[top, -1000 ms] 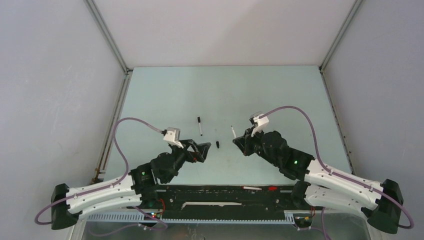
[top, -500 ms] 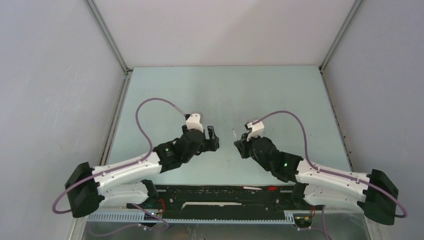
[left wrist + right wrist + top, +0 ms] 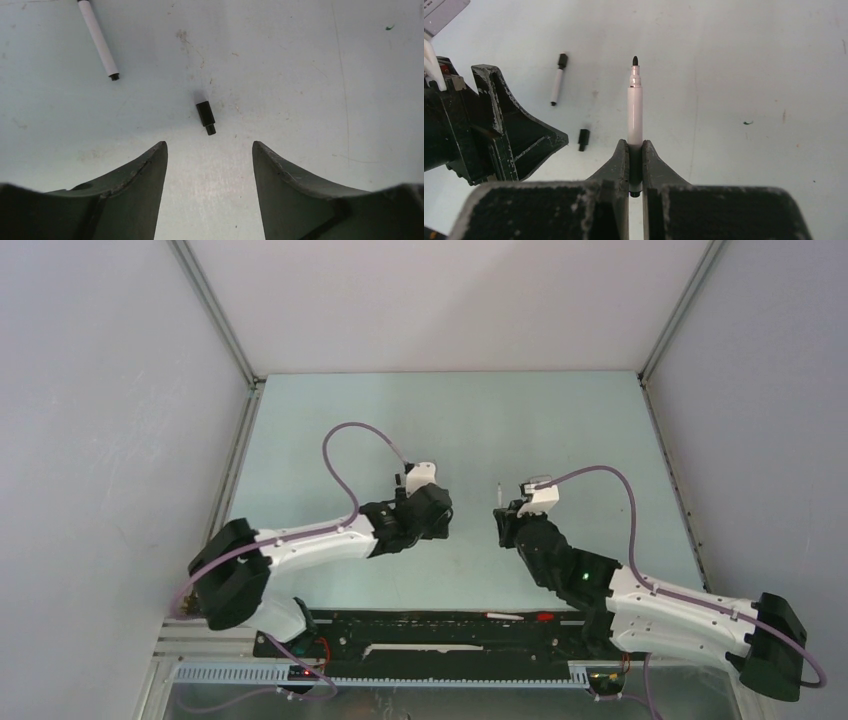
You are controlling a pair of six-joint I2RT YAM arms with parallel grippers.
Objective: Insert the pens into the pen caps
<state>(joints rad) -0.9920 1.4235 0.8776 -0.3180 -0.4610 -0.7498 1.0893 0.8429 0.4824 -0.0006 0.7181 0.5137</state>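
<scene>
Black, and likely light and slick, the loose pen cap (image 3: pixel 205 116) lies on the table (image 3: pixel 310 75) just ahead of my open left fingers (image 3: pixel 145 175); I'd pinch its wider body. My right fingers (image 3: pixel 616 162) clamp the uncapped white pen (image 3: pixel 634 110) by its tail, nib forward.

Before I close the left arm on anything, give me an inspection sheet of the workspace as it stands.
Surface: pale table, faint stains, one small green mark.
Job's things: uncapped pen held with its tip pointing away from the wrist; loose cap lying on the table; capped pen lying beyond it.
Clutter: a white pen-like thing and a red thing in the dark strip at the table's front edge.
Grippers: left gripper open, fingers just short of the loose cap, not touching it; right gripper shut on the uncapped pen.
Cables: purple cables arch above the arms, away from the pens.
Surroundings: grey walls, metal frame.
</scene>
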